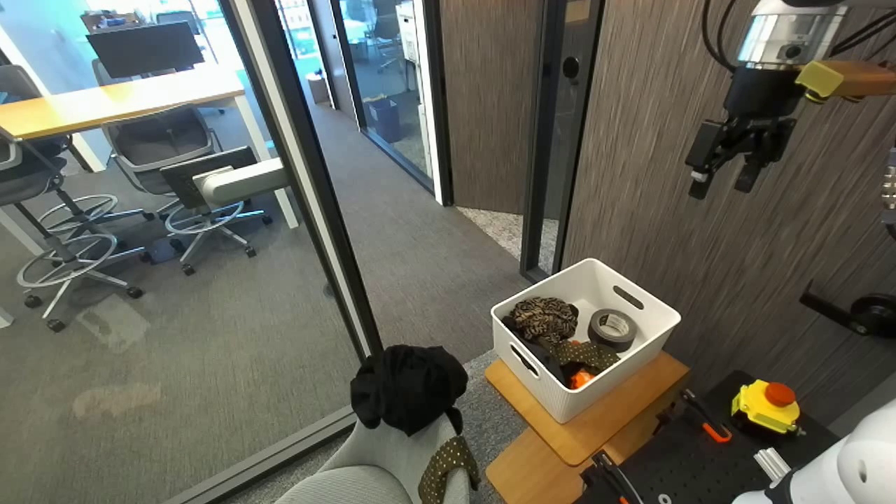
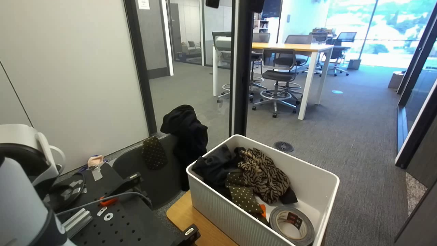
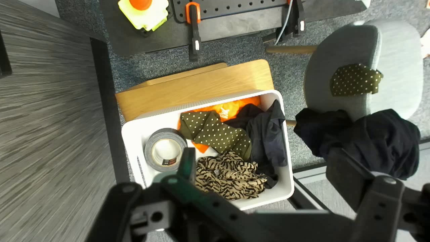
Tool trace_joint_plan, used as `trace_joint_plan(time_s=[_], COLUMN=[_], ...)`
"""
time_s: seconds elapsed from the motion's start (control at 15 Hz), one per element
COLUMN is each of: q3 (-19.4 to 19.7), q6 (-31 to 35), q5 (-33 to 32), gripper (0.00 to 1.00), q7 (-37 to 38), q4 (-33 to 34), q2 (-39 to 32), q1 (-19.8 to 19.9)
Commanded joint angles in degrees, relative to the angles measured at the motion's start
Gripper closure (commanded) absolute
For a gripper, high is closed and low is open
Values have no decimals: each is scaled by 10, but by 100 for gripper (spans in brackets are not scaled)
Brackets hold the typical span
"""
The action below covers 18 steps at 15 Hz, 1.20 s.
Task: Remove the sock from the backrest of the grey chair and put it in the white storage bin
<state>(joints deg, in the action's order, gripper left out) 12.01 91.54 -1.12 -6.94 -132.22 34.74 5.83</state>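
The sock, olive with white dots, hangs over the backrest edge of the grey chair in both exterior views [image 1: 448, 465] [image 2: 154, 153] and in the wrist view [image 3: 354, 80]. The grey chair's backrest [image 1: 395, 444] [image 3: 342, 47] also carries a bundled black cloth beside the sock. The white storage bin [image 1: 654, 301] [image 2: 211, 212] [image 3: 287, 188] stands on a wooden stand. My gripper [image 1: 722, 183] is open and empty, high above, with its fingers pointing down. In the wrist view [image 3: 265, 163] its fingers are wide apart over the bin and black cloth.
The bin holds a tiger-striped cloth [image 3: 231, 174], another dotted olive cloth [image 3: 218, 132], dark cloth, something orange and a tape roll [image 3: 164, 149]. The black cloth [image 1: 409, 385] is beside a glass partition. A black perforated table [image 2: 126, 225] with clamps and a yellow-red emergency button [image 1: 766, 402] is near.
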Motion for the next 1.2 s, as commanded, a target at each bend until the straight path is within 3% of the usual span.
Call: trace_joint_plan(time_s=[0.0, 0.4, 0.73, 0.93, 1.13], q3=[-31, -86, -129, -142, -150], q6=[12, 65, 180, 236, 243], q5=[23, 78, 114, 163, 171], gripper=[0, 0, 0, 0, 0], q7=[-11, -29, -42, -83, -170], q4=[8, 30, 23, 17, 18], q2=[-44, -129, -197, -233, -263], q1=[-27, -85, -123, -145, -156])
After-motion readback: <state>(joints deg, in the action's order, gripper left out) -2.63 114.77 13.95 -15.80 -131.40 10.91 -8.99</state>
